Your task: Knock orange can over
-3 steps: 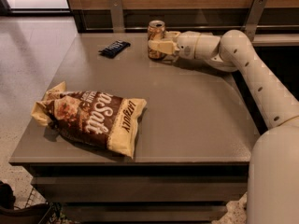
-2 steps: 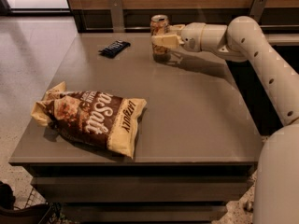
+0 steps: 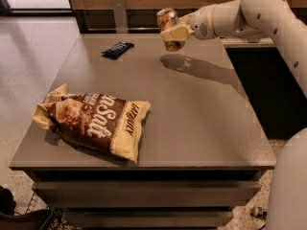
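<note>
The orange can (image 3: pixel 167 18), orange-gold with a silver top, is in the air above the far part of the grey table (image 3: pixel 201 123). It is tilted and casts a shadow on the tabletop below it. My gripper (image 3: pixel 172 33) reaches in from the right on the white arm (image 3: pixel 249 13) and is shut around the can's middle. The can's lower end shows under the fingers (image 3: pixel 175 31).
A brown and cream chip bag (image 3: pixel 93 121) lies flat near the table's front left. A small dark blue snack bar (image 3: pixel 117 49) lies at the far left. A wooden wall and railing run behind the table. The floor is to the left.
The gripper, shut on the can, has lifted it off the tabletop; the can now hangs tilted above its shadow.
</note>
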Tool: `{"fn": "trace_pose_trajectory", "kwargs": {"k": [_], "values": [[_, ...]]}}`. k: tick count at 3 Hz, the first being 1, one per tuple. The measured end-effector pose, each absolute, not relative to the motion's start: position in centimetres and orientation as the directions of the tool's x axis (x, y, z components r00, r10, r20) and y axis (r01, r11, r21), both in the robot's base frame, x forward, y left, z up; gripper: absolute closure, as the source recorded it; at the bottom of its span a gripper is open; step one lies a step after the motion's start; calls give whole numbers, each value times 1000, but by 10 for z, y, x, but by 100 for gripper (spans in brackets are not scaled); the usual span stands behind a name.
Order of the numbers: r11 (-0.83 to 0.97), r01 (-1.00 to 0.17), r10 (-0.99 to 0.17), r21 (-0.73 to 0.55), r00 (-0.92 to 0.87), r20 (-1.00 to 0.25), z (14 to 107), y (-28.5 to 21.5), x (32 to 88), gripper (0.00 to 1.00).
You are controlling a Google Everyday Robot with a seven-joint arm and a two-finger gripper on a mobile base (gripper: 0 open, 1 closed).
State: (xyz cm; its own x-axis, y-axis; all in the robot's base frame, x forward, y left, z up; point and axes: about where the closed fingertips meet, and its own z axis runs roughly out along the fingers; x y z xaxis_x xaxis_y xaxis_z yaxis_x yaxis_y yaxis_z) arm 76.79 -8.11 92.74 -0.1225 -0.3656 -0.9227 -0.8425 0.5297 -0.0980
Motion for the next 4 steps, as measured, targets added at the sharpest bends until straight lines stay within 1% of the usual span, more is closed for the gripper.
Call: {"fn": "trace_pose_trajectory", "kwargs": {"k": [1, 2, 3, 4], "values": [[516, -843, -507, -154, -156, -848, 930, -81, 760, 100], [489, -850, -625, -194, -187, -758, 926, -81, 755, 100], [473, -853, -721, -222, -230, -654, 918, -85, 751, 100], [462, -855, -793, -236, -280, -541, 905, -91, 750, 100]]}}
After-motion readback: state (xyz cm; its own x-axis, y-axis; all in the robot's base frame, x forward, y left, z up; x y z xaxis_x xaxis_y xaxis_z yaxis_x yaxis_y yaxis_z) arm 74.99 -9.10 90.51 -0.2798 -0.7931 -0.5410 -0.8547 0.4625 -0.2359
